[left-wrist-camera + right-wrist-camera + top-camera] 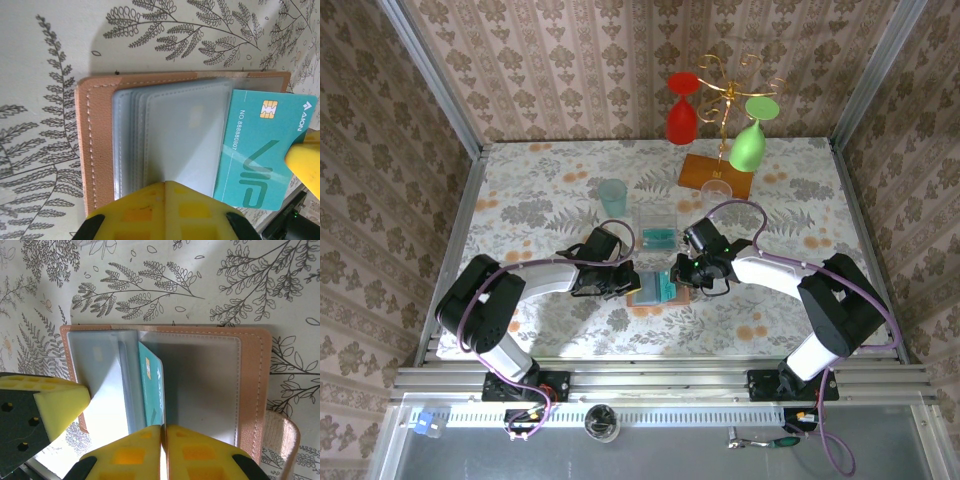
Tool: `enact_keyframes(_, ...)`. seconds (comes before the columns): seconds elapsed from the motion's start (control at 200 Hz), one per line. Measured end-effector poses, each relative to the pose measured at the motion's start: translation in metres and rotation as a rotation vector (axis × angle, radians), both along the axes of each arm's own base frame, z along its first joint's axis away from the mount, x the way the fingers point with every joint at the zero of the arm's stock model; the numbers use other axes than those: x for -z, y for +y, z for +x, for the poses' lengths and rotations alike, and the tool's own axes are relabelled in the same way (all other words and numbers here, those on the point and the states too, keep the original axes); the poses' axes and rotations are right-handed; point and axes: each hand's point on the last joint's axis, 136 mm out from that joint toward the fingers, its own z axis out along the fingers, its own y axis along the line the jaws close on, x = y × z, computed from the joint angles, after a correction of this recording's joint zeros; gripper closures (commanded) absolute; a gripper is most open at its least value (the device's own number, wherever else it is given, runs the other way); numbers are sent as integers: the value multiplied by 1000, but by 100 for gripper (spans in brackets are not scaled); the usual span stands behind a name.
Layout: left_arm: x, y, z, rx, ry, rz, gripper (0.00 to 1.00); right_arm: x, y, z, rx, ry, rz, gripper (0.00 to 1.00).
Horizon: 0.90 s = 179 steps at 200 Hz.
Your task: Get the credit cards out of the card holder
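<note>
**Item one:** tan-orange leather bifold card holder with grey-blue clear sleeves. It lies open and flat on the floral worktop, just below the middle of the overhead frame, between the two arms.

**Item two:** teal plastic credit card with a gold chip and "VIP" lettering. It sticks out past the holder's right edge in the left wrist frame, most of it clear of the sleeves.

**Item three:** left gripper. Its yellow pads are pressed together, pinching the holder's edge at bottom centre of its own frame.

**Item four:** right gripper. Its pads are all but touching and pinch the teal card's edge at the bottom of its frame.

**Background, upper overhead frame:**
- translucent teal tumbler
- small clear tray, teal contents too small to tell
- gold wire rack on an orange wooden base, with a red glass and a green glass hanging from it
</note>
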Motion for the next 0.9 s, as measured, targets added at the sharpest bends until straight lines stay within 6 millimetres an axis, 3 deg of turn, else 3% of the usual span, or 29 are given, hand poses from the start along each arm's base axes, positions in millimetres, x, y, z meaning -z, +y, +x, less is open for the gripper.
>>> enact_keyframes(0.29,0,0,0,0,0,0,100,0,4,-5,-16,14,13,88)
enact_keyframes(0.895,0,0,0,0,0,0,100,-5,10,-5,-43,24,15,99)
